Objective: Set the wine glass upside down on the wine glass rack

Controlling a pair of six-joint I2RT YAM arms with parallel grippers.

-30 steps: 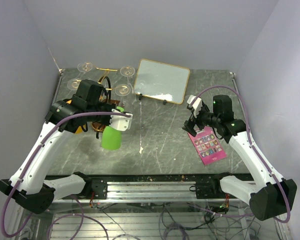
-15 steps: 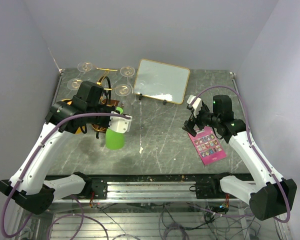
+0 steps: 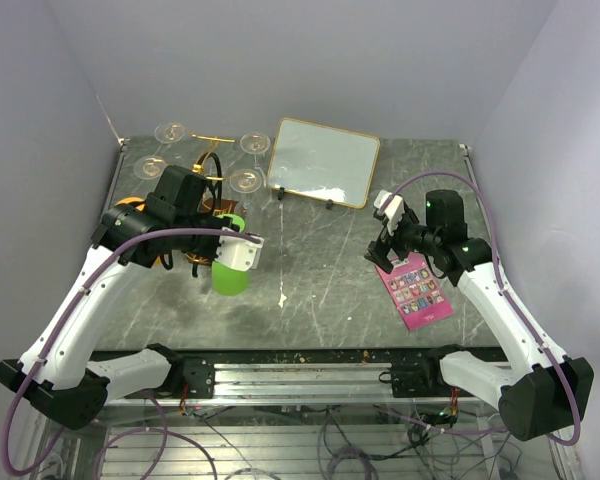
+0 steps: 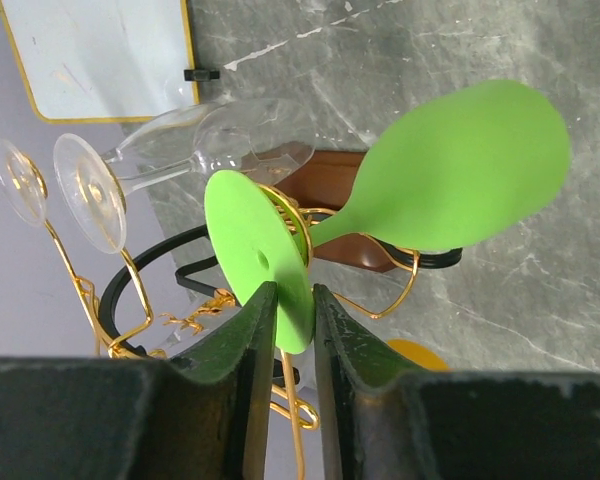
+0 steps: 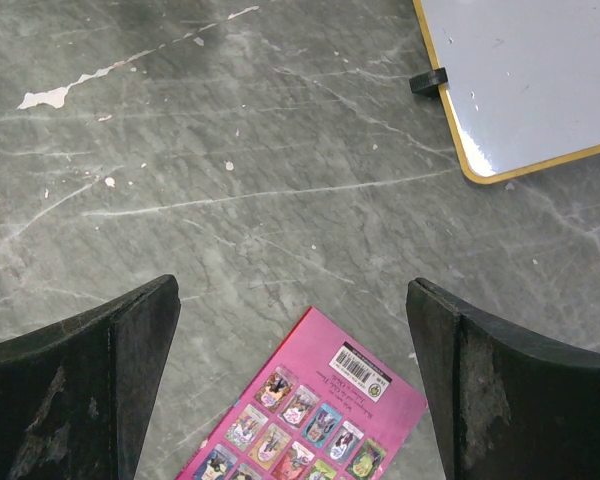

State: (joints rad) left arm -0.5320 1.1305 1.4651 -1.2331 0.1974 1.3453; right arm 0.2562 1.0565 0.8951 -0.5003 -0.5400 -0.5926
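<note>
My left gripper (image 4: pixel 288 312) is opening around the round foot of a green wine glass (image 4: pixel 450 180), held upside down with its bowl hanging toward the table; in the top view the glass (image 3: pixel 228 270) hangs just right of the rack. The gold wire wine glass rack (image 3: pixel 208 168) on its dark-brown wooden base (image 4: pixel 325 185) stands at the back left. A gold arm of the rack runs beside the green stem. Clear wine glasses (image 4: pixel 90 190) hang from its other arms. My right gripper (image 5: pixel 292 340) is open and empty above the table, over a pink card.
A gold-framed white board (image 3: pixel 323 162) stands at the back centre, also in the right wrist view (image 5: pixel 525 70). A pink picture card (image 3: pixel 416 290) lies on the grey marble table under my right gripper. An orange disc (image 4: pixel 417 353) lies by the rack base.
My left gripper has shifted the green glass slightly lower, and its bowl now hangs more upright. The right arm has not moved.
</note>
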